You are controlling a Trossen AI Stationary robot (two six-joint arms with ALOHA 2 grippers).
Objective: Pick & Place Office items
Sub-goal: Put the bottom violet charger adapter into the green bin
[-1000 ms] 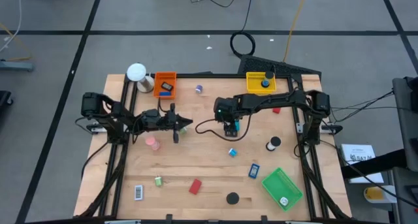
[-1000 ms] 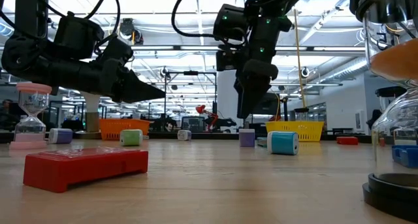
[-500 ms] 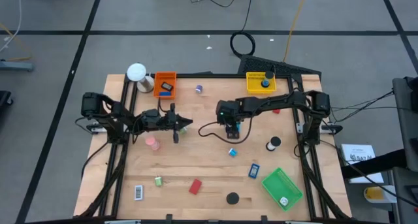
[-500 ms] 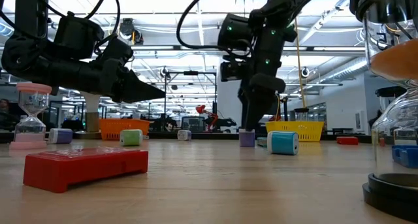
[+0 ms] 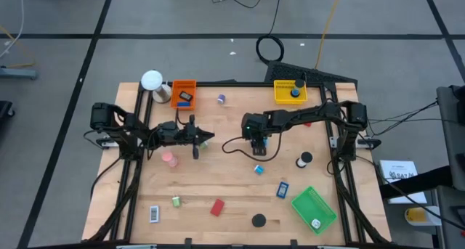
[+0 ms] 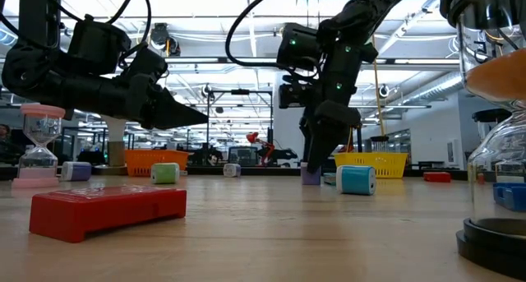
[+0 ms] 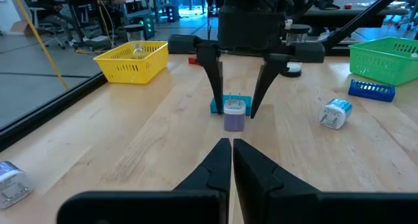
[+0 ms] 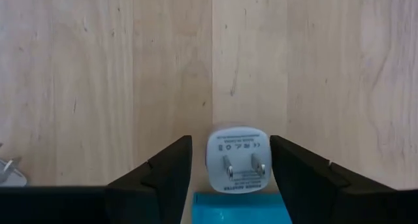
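My right gripper (image 8: 227, 160) points straight down at mid-table over a purple wall charger (image 8: 236, 156). The right wrist view shows its white face and two metal prongs turned up, with my fingers spread, one on each side and a thin gap of wood between the left finger and the plug. The same view shows a blue flat piece (image 8: 241, 208) lying right against the charger. The left wrist view gives the same pair from the side: the charger (image 7: 234, 114) stands upright on the wood, the blue piece (image 7: 215, 106) behind it, my right fingers straddling both without pinching. From the high view the charger is almost hidden under my right gripper (image 5: 260, 141).

My left gripper (image 7: 231, 160) hangs above the table's left half, tips pressed together and empty, aimed toward the right gripper with bare wood between them.

The low view shows a red block (image 6: 107, 208) lying flat near the front edge, with a blue-and-white charger (image 6: 356, 179) near the purple one. The high view lays out the open room: a pink hourglass (image 5: 168, 158) sits near my left arm, a black-capped hourglass (image 5: 304, 160) to the right of my right gripper, and the wood around the purple charger is clear on the sides away from the blue piece. The yellow tray (image 5: 290, 92) sits at the far edge, the green tray (image 5: 314, 208) at the near right corner.
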